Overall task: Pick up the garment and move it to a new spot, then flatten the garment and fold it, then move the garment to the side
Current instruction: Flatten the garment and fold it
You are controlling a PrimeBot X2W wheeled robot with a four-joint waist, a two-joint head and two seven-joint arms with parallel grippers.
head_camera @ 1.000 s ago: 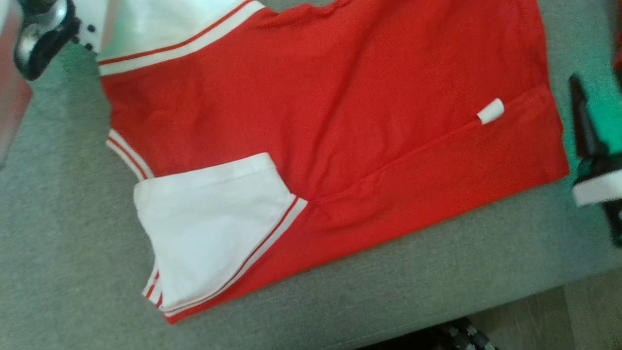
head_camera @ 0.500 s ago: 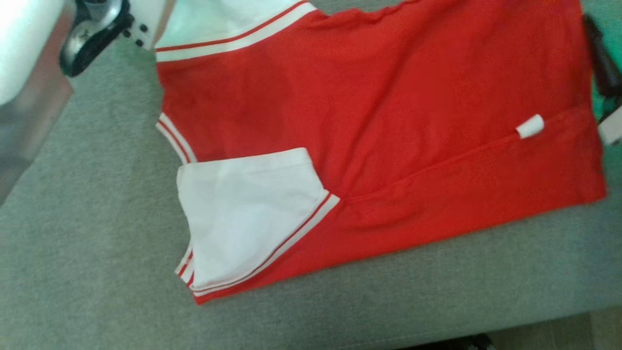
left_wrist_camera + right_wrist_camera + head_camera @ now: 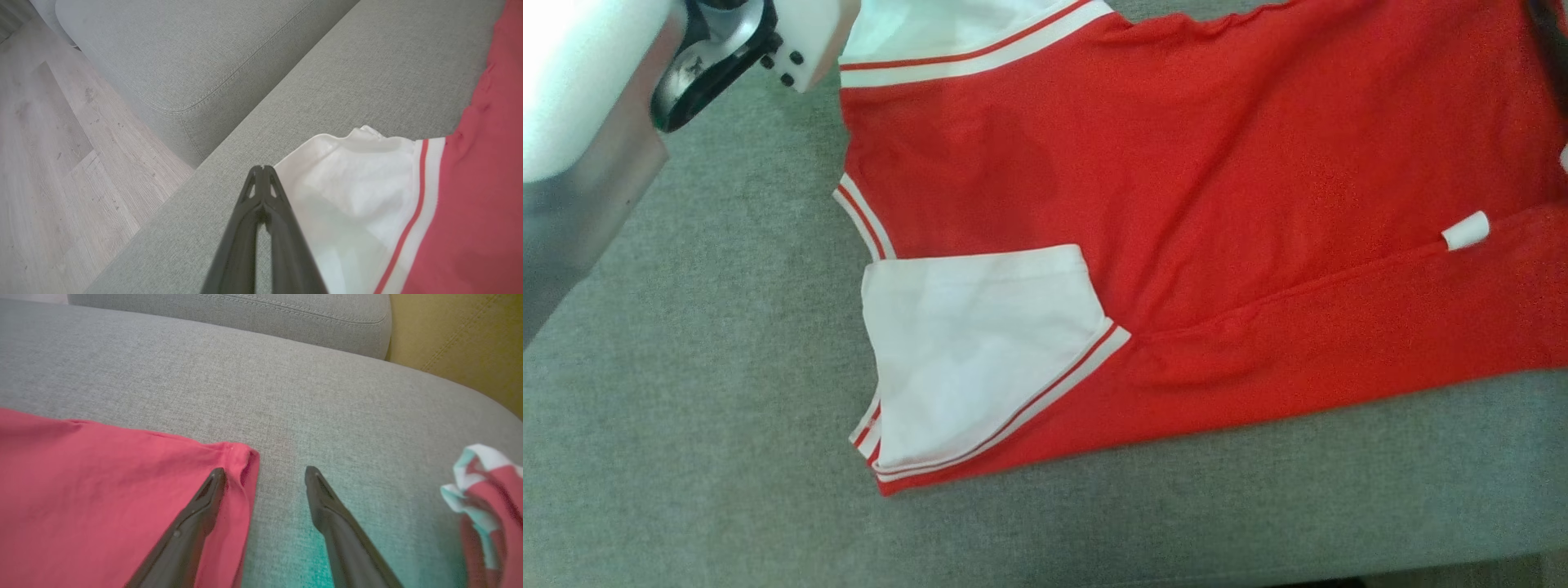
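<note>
Left pincer closed at edge of garment.

A grey woven sofa seat spreads across the head view, its fabric flat and finely textured. In the left wrist view a second grey upholstered section, with a stitched seam round its rounded corner, lies alongside the seat's edge. Beside both is a pale wood-look plank floor marked with small dark scuffs. The right wrist view shows a grey back cushion with double stitching along the far side of the seat, and just beside it a mustard-yellow upholstered surface. The light is soft and even, without hard shadows.
</note>
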